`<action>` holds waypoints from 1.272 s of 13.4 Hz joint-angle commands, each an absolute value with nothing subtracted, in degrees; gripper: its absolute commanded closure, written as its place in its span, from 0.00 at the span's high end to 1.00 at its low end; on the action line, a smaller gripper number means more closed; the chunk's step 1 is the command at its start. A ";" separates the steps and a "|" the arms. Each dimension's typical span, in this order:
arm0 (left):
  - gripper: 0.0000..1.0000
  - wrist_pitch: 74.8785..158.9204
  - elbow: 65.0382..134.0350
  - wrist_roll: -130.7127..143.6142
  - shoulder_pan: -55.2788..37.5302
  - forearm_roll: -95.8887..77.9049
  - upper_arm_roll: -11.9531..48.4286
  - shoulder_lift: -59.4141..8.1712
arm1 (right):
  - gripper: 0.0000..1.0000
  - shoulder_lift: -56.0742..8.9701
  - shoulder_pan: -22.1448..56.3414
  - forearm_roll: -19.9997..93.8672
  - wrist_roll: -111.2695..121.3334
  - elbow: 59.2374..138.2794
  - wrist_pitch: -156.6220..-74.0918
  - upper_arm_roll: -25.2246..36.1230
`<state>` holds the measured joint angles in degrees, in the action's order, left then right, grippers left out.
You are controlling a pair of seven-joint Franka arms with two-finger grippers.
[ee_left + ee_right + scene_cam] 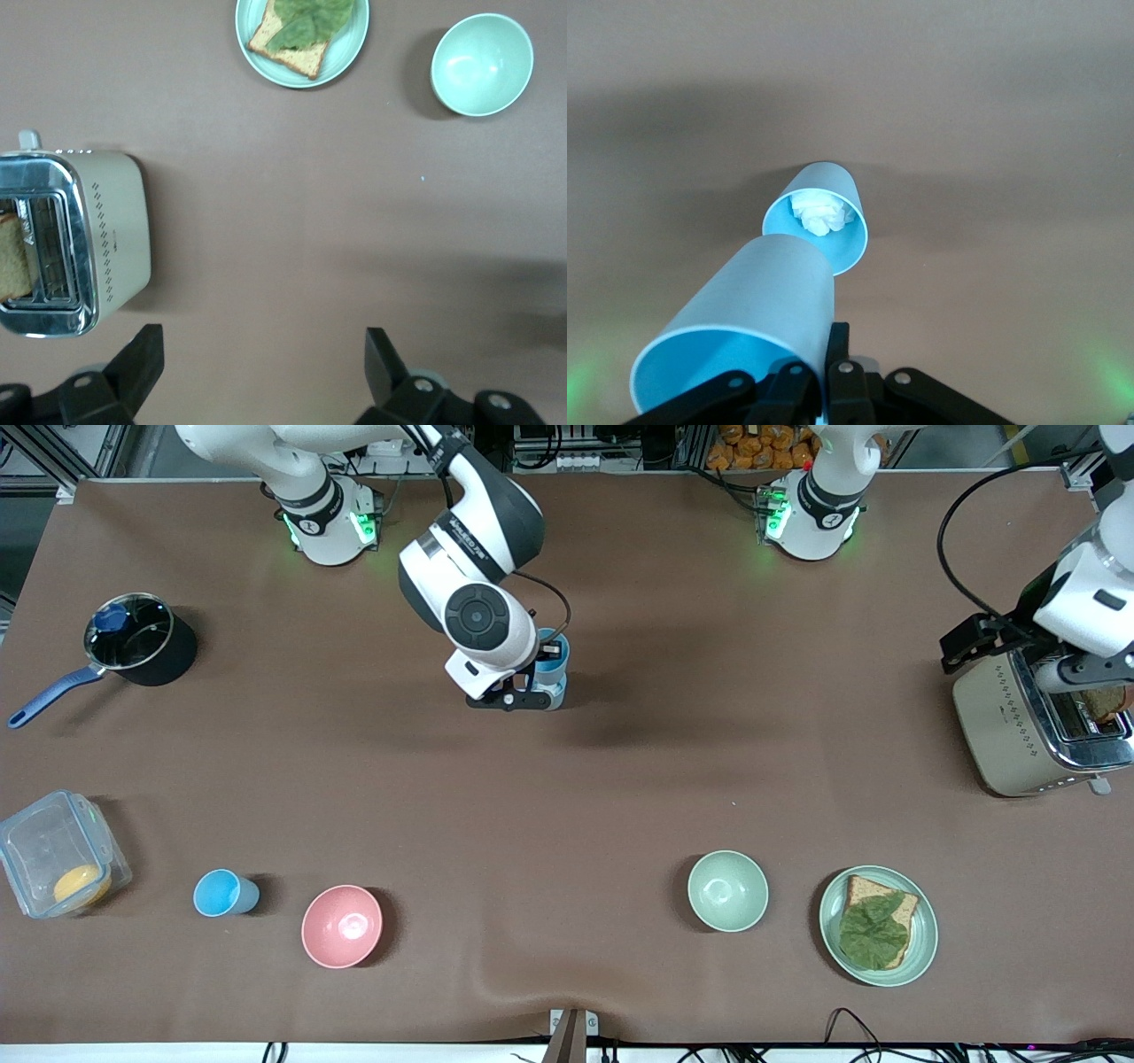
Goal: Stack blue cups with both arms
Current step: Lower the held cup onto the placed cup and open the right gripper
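Note:
My right gripper is shut on the rim of a pale blue cup and holds it tilted. The cup's base is just over a second blue cup, which stands on the table with a crumpled white scrap inside. In the front view this gripper and the held cup are mid-table, toward the robots' bases. A bright sky-blue cup stands near the front camera, beside the pink bowl. My left gripper is open and empty, above bare table beside the toaster.
A black pot with a blue handle and a clear box sit at the right arm's end. A pale green bowl and a plate with toast and a leaf lie near the front camera. The toaster holds bread.

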<state>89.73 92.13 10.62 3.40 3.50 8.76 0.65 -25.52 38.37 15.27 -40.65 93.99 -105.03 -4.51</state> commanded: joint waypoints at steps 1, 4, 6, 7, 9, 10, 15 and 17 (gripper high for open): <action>1.00 87.98 92.37 7.75 1.84 2.81 6.68 2.20 | 0.00 -25.58 39.99 13.98 -43.59 96.41 -107.05 -3.78; 1.00 86.14 92.37 6.06 2.11 2.90 6.33 2.46 | 0.00 -26.45 40.34 13.71 -43.86 96.42 -108.80 -3.78; 1.00 85.87 92.37 5.98 2.20 2.99 6.15 3.34 | 0.00 -27.24 41.31 13.62 -44.47 96.50 -109.60 -3.60; 1.00 85.78 92.29 5.98 2.20 2.99 5.89 3.43 | 0.00 -27.33 41.31 13.54 -44.47 96.42 -109.69 -3.52; 1.00 84.56 92.29 6.67 2.11 2.46 5.71 3.43 | 0.00 -27.94 41.40 11.96 -44.91 96.42 -110.04 -3.52; 1.00 84.55 92.29 6.68 2.11 2.46 5.71 3.51 | 0.00 -28.47 41.83 11.08 -46.22 96.42 -110.21 -3.52; 1.00 84.29 92.37 7.03 2.20 2.29 6.15 4.22 | 0.62 -28.74 42.10 9.24 -47.54 96.33 -110.13 -3.34; 1.00 84.29 92.37 7.29 2.37 1.59 6.76 4.22 | 1.00 -27.60 41.23 6.68 -48.78 95.45 -108.99 -3.52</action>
<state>85.20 92.13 7.59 2.39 3.19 6.54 3.18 -29.00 41.02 8.46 -47.09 96.22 -109.97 -4.07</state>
